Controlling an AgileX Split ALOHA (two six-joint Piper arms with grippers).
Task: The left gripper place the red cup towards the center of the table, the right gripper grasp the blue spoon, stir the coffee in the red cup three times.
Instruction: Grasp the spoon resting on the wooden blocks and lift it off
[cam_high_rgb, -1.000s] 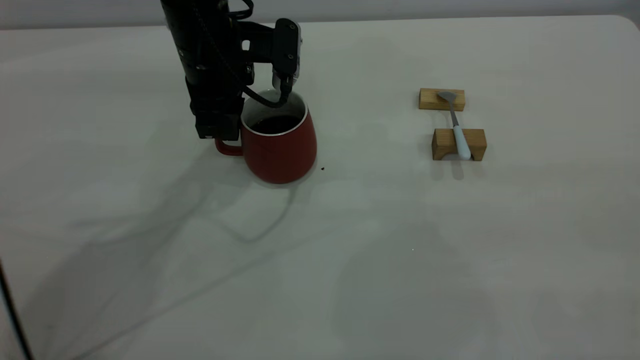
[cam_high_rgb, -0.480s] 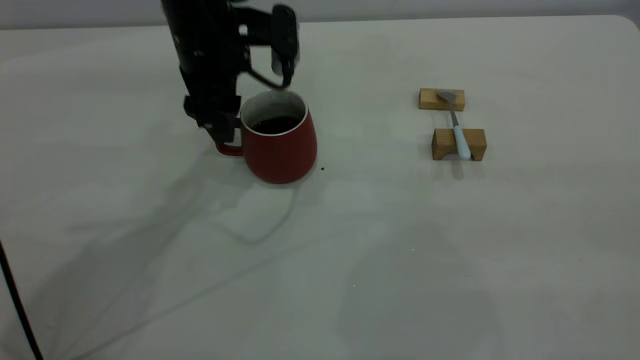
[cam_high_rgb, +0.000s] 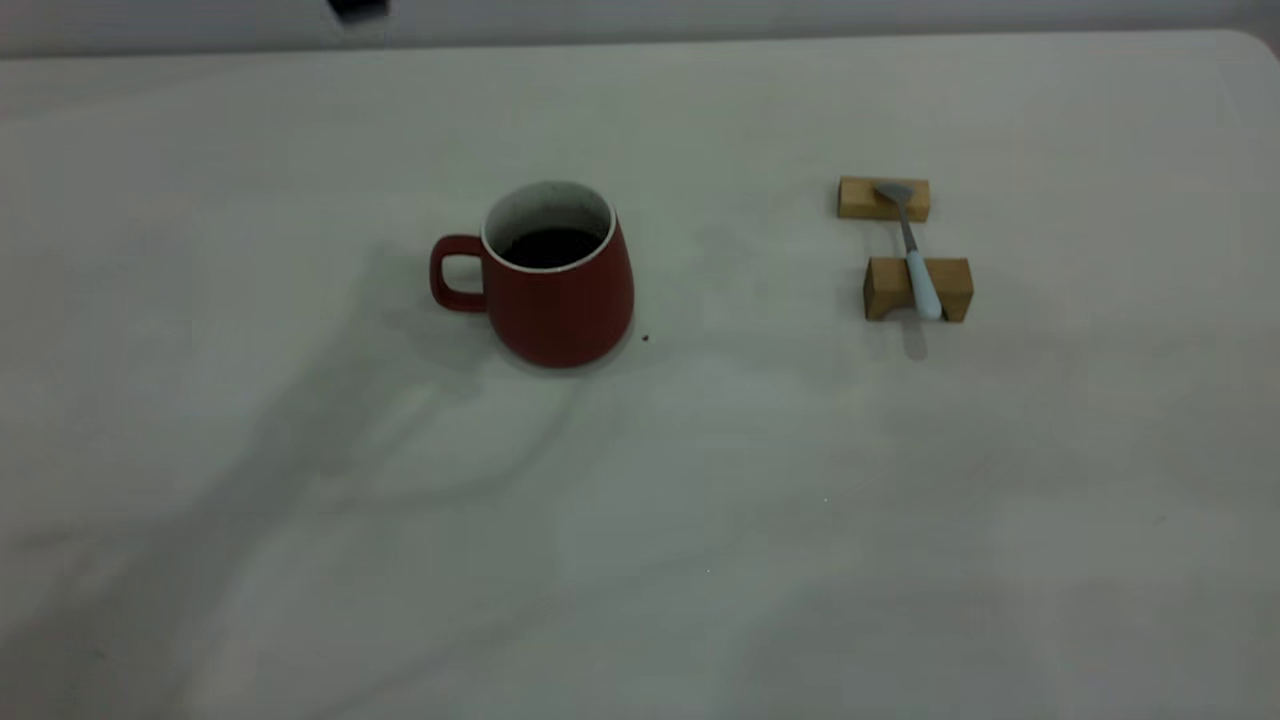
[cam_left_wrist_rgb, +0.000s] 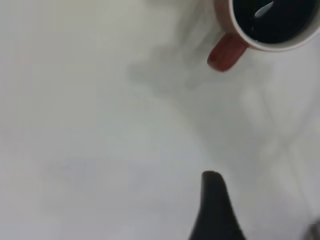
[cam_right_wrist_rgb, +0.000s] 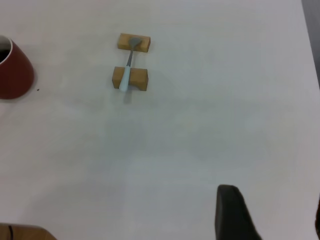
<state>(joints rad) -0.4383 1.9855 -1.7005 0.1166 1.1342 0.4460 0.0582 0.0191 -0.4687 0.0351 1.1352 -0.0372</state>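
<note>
Red cup (cam_high_rgb: 558, 275) stands alone near the table's (cam_high_rgb: 640, 560) centre, handle at nine o'clock, coffee (cam_high_rgb: 549, 246) inside. At three o'clock, the blue spoon (cam_high_rgb: 918, 258) bridges two wooden blocks (cam_high_rgb: 918, 288), raised for grasping. Both grippers' grip: empty.

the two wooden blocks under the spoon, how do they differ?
The far wooden block is flatter and carries the grey bowl of the blue spoon. The near wooden block is taller, has an arched cut-out along its base, and carries the pale blue handle, which overhangs its front. Both are tan, lie on the table, and sit right of the red cup.
</note>
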